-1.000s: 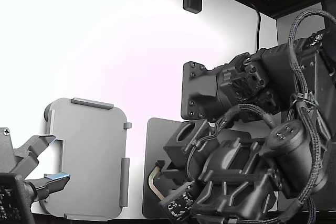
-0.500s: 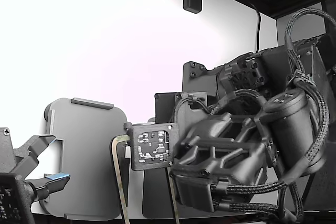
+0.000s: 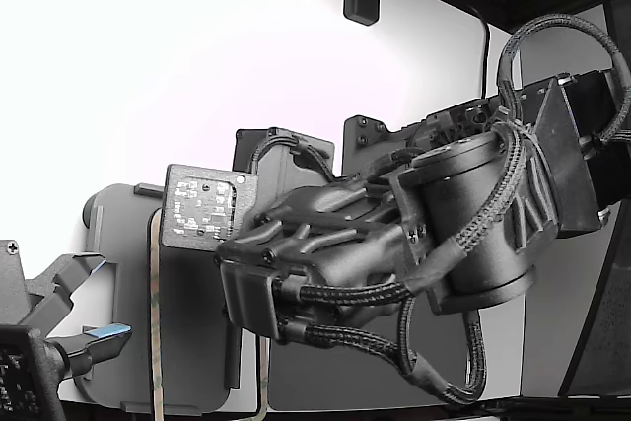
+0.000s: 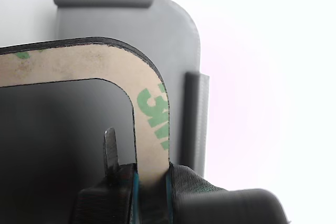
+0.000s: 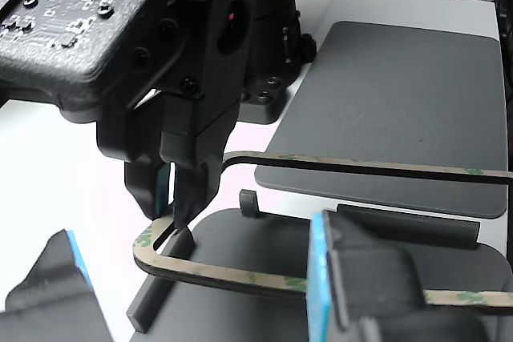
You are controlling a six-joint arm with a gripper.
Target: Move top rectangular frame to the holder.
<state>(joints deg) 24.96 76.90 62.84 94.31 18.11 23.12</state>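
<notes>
Gripper [image 5: 178,218] pinching one short side of the top rectangular frame [image 5: 353,166], held right above the holder [image 4: 157,30].

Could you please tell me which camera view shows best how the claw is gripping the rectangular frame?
The other view: the claw pinches the frame at its rounded corner, above the holder. The wrist view shows that corner close up; in the exterior view the arm hides all but thin strips.

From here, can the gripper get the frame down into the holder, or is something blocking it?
Probably yes. The gripper, shut on the frame, already hangs over the holder, with nothing between them. The second gripper sits at the holder's edge and seems clear.
</notes>
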